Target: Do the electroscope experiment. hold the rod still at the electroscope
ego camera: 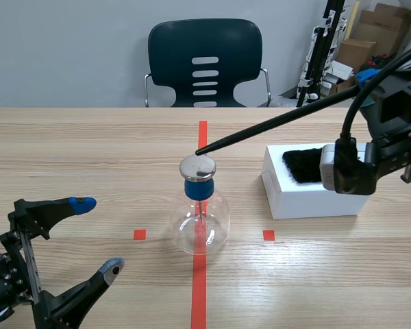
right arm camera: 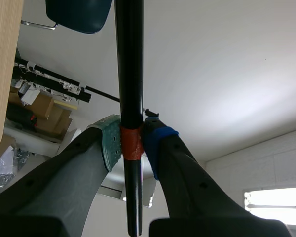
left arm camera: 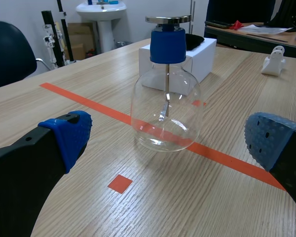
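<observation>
The electroscope is a clear glass flask with a blue stopper and a round metal cap, standing on the red tape line at mid-table. A long black rod slants down from the right; its tip rests just above the cap's edge. My right gripper is shut on the rod at its red-taped band, raised at the scene's right. My left gripper stands open low at the front left, well short of the flask, which is ahead of its fingers.
A white box with a black cloth on it lies right of the flask. A dark chair stands beyond the far table edge. Cardboard boxes and stands fill the back right.
</observation>
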Available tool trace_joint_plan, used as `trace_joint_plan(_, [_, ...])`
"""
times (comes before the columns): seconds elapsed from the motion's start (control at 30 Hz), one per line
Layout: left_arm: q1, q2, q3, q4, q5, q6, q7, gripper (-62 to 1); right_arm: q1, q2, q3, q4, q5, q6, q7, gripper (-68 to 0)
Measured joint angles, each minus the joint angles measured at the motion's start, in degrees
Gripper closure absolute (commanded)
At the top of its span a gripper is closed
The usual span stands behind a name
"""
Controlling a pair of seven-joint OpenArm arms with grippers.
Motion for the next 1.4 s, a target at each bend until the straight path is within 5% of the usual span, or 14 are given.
trace_joint_plan(0.3, [0.0, 0.0, 0.0, 0.0, 0.0, 0.0, 0.0, -62.3, -1.0, 0.0, 0.6, 0.1, 2.1, -1.8, 0.2, -0.2])
trace_joint_plan(0.53, [0.0, 0.0, 0.0, 0.0, 0.0, 0.0, 0.0, -62.3, -12.0, -1.4, 11.0, 7.4, 9.7, -2.1, 3.3, -0.2])
trace_joint_plan(0.83, [0.0, 0.0, 0.0, 0.0, 0.0, 0.0, 0.0, -62.3, -27.4, -13.7, 26.0, 15.5, 14.5, -2.8, 16.7, -0.2])
trace_joint_plan(1.03, [0.0, 0.0, 0.0, 0.0, 0.0, 0.0, 0.0, -62.3, -35.7, -22.5, 31.0, 15.5, 17.2, -11.1, 26.7, -0.2])
trace_joint_plan(1.4, [0.0, 0.0, 0.0, 0.0, 0.0, 0.0, 0.0, -62.3, -44.5, -33.7, 34.1, 15.5, 18.7, -11.3, 36.4, -0.2])
